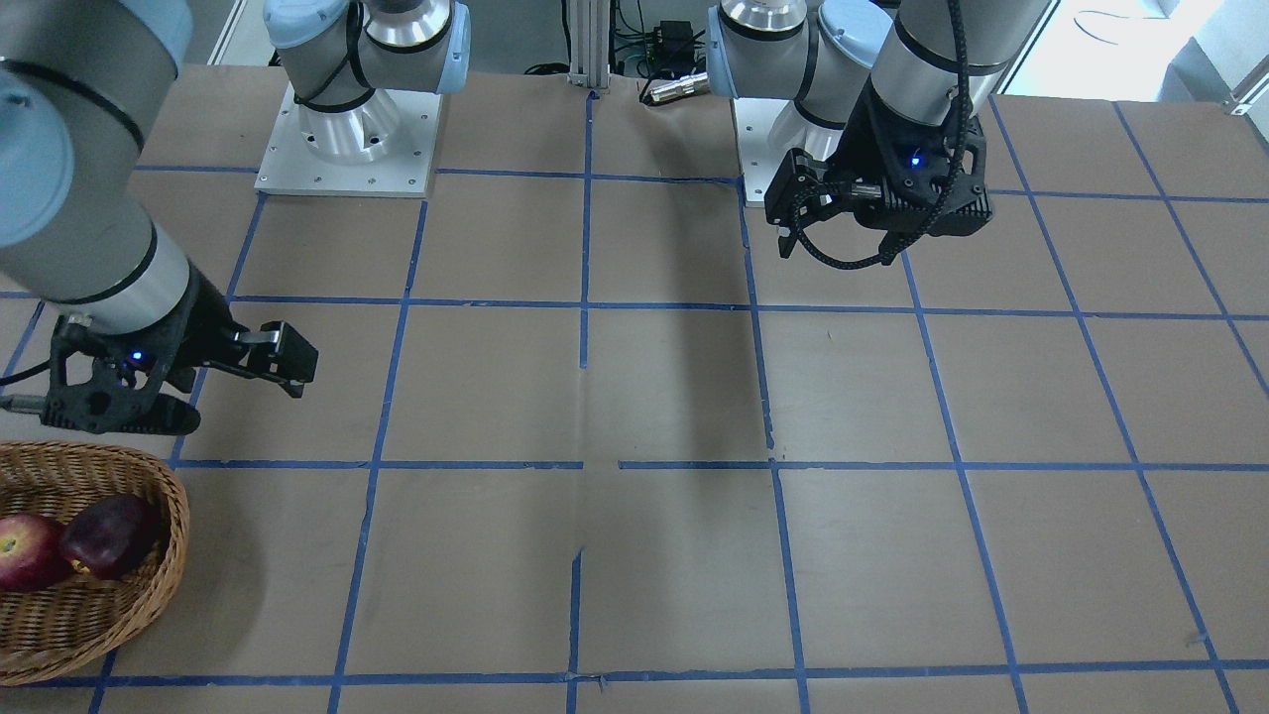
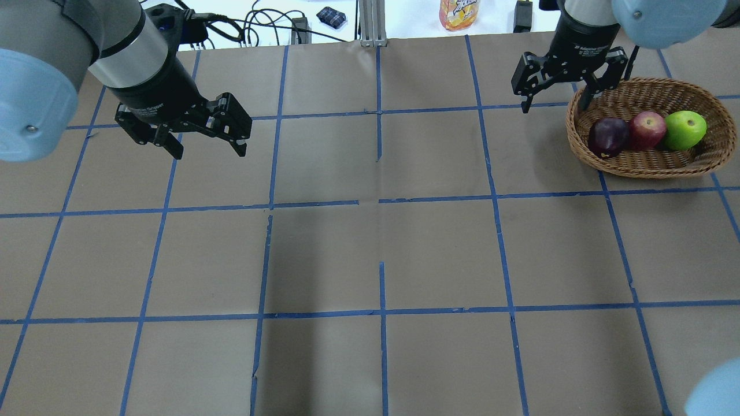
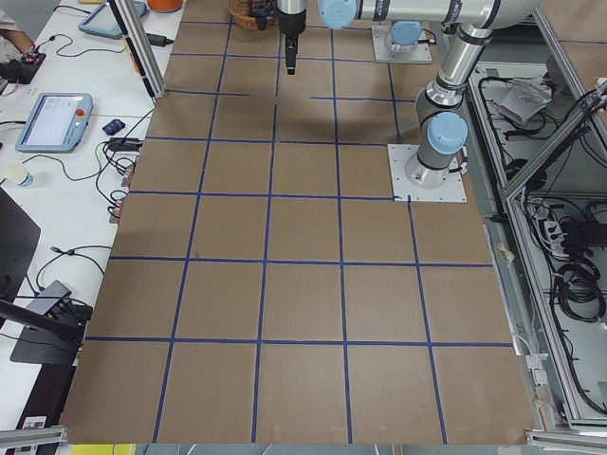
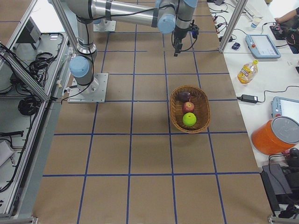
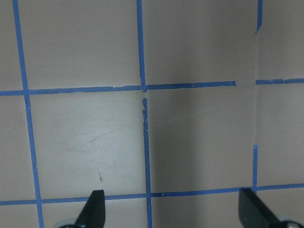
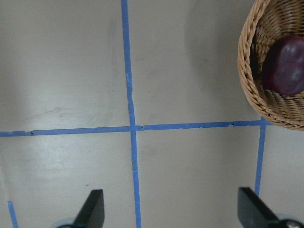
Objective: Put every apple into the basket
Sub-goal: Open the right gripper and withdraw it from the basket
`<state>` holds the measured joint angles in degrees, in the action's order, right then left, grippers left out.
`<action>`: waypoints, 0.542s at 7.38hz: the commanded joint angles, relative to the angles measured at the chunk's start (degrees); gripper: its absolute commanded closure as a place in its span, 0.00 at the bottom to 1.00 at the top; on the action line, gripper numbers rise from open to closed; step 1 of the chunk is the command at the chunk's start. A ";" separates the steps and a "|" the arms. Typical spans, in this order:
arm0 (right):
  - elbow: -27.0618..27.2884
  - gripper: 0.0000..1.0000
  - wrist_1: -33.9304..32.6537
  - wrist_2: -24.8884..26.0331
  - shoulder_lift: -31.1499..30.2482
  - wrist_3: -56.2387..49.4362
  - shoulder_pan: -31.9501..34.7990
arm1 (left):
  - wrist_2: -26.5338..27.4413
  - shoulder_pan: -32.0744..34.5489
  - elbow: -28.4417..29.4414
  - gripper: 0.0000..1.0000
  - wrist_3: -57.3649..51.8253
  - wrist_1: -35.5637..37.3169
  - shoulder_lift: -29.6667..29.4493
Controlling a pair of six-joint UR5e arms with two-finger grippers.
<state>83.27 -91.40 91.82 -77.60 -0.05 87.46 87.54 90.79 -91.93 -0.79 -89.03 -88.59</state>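
Resting in the basket (image 2: 647, 167) at the worktop's (image 2: 404, 242) two o'clock in the overhead view, the maroon apple (image 2: 608, 136), red apple (image 2: 647, 129) and green apple (image 2: 685, 130) sit side by side in a row. The right gripper (image 2: 555, 104) hangs at the basket's ten o'clock, fingers apart and empty. The left gripper (image 2: 209, 151) hovers at the worktop's ten o'clock, fingers likewise spread.

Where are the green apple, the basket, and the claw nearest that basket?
green apple (image 2: 685, 130): overhead view, middle of its skin.
basket (image 2: 653, 170): overhead view, near braided rim.
right gripper (image 2: 555, 105): overhead view, midway between its open fingertips.
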 commanded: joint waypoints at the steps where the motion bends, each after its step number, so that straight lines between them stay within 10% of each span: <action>1: 8.09 0.00 0.25 0.02 -10.50 1.81 1.48 | 0.00 0.00 0.00 0.00 0.00 0.00 0.00; 4: 10.86 0.00 0.16 -1.37 -14.60 1.89 1.48 | 0.00 0.00 0.00 0.00 0.00 0.00 0.00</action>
<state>93.71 -91.29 91.40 -91.16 1.66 88.88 87.54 90.79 -91.93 -0.79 -89.03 -88.59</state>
